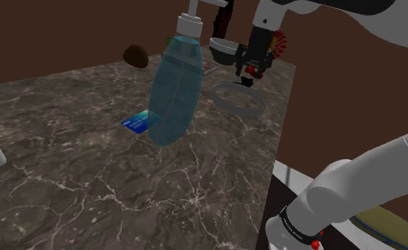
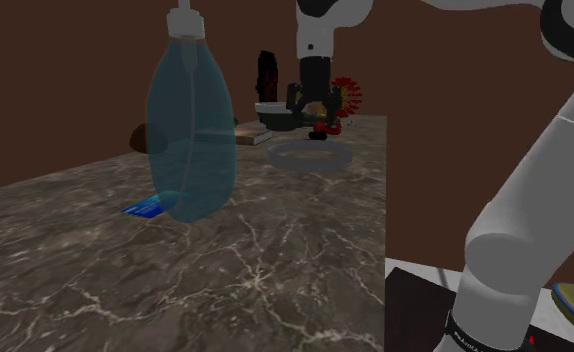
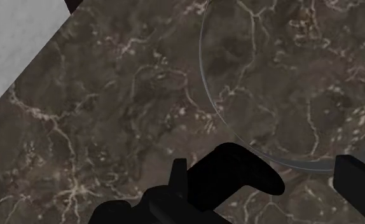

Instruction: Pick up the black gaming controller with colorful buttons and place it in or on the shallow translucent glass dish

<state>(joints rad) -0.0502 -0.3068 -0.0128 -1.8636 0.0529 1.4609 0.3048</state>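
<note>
The end effector (image 1: 251, 68) is open around the black controller (image 3: 238, 175), which is unclasped between the two fingers. Small red marks are seen on it in the exterior views. The controller is resting on the tabletop (image 1: 89, 177), just beyond the rim of the shallow clear dish (image 1: 224, 106); the dish itself is bare inside. The tabletop is dark brown marble, veined all over with pale lines.

A tall translucent blue bottle (image 1: 173, 89) with a white cap is placed near the dish, toward the shoulder view's left. A small blue card (image 1: 138, 122) is laid on the far side of the bottle from the dish. Beyond the dish, toward the wall, a bowl (image 1: 224, 47), a flat book (image 1: 209, 67) and a red spiky object (image 1: 278, 42) are grouped. A rounded brown object (image 1: 135, 55) is found well apart from the dish at the tabletop's back edge.

The room is closed off by a plain brown wall (image 1: 53, 35). A pale grey floor (image 3: 16, 51) is seen past the tabletop's edge in the wrist view.
</note>
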